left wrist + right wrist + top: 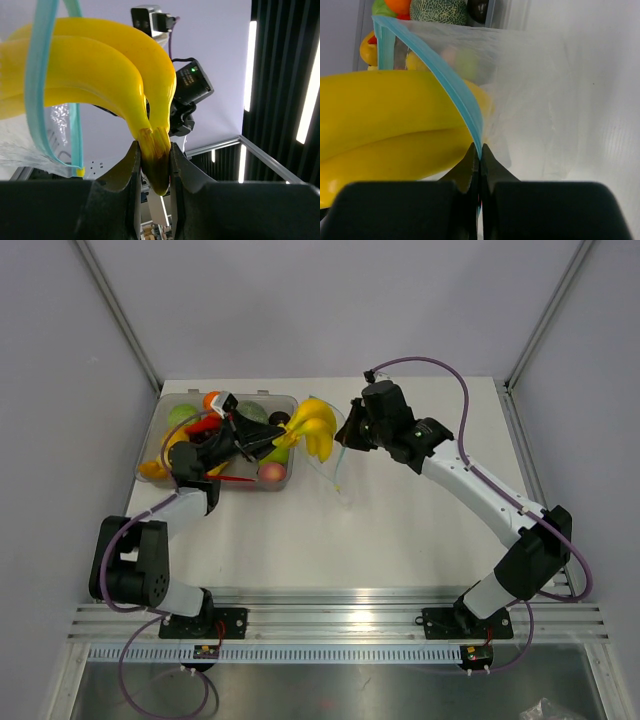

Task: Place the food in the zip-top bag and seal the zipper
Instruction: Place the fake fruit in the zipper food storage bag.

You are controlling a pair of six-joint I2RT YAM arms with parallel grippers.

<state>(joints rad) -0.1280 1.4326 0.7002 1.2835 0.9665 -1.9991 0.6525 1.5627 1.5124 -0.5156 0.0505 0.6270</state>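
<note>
My left gripper (278, 436) is shut on the brown stem of the yellow banana bunch (312, 428) and holds it at the open mouth of the clear zip-top bag (336, 466). In the left wrist view the stem sits between the fingers of the left gripper (153, 167), and the blue-teal zipper (42, 75) loops in front of the bananas (100, 75). My right gripper (347, 435) is shut on the zipper edge (455, 95) and holds the bag (535, 100) up. The bananas (385, 125) lie partly past the strip, left of the right gripper (480, 156).
A rigid clear tray (250, 396) at the back left holds more toy food: a green fruit (182, 414), an orange piece (212, 398), a red piece (205, 426) and a pink peach (272, 472). The bag hangs just right of the tray. Frame posts stand at the table's far corners.
</note>
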